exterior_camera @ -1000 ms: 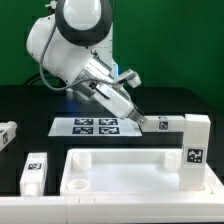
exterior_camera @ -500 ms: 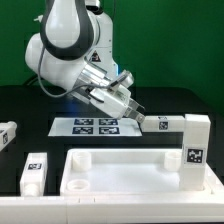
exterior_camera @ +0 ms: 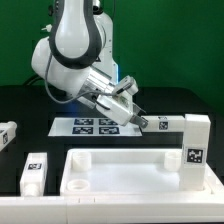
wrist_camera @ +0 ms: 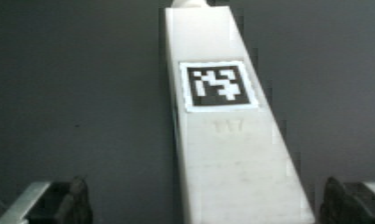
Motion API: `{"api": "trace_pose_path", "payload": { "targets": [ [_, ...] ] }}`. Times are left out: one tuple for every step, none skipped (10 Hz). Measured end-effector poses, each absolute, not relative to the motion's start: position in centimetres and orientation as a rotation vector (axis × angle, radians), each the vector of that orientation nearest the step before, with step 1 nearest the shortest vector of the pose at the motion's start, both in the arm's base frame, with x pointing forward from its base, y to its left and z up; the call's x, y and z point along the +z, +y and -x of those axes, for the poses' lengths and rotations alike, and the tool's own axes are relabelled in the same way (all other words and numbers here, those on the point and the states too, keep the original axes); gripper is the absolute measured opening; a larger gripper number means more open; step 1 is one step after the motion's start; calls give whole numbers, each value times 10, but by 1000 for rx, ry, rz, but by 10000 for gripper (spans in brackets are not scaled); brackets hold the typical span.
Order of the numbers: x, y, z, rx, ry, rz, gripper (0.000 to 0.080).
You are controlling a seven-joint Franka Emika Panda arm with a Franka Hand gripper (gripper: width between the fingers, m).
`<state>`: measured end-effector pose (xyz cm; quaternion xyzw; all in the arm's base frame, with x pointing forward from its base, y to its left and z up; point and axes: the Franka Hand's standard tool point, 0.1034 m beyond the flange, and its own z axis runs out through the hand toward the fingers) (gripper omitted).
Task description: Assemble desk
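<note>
Wrist view: gripper [wrist_camera: 202, 200] gaping wide astride one leg [wrist_camera: 225, 140], clear of it; four legs, one tabletop [exterior_camera: 120, 154] in all.

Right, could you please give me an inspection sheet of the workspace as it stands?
Surface: black table.
Job's things: white tabletop at the front; lying leg below the gripper; upright leg at the tabletop's end on the exterior view's right; front leg and edge leg on the exterior view's left.
Clutter: marker board only, behind the tabletop.
Grippers: fingers open, either side of the lying leg, not touching.
Cables: a grey one along the robot arm.
Surroundings: green backdrop.
</note>
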<state>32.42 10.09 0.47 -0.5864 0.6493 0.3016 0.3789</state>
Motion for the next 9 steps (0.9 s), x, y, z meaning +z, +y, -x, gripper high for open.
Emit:
{"api": "trace_pose_path", "payload": {
  "targets": [
    [4,103,-328,770,1664,1506,649],
    [4,101,-326,767,1667,1504,625],
    [4,100,-327,766,1670,1502,625],
    [4,99,-327,765,1671,1501,451],
    [4,99,-327,764,1672,1500,451],
    [4,98,-327,763,1674,1498,283],
    [5,96,-329,763,1684,1493,284],
    [18,85,-340,754,1691,1510,284],
    [38,71,-357,703,1715,1528,284]
  ]
}}
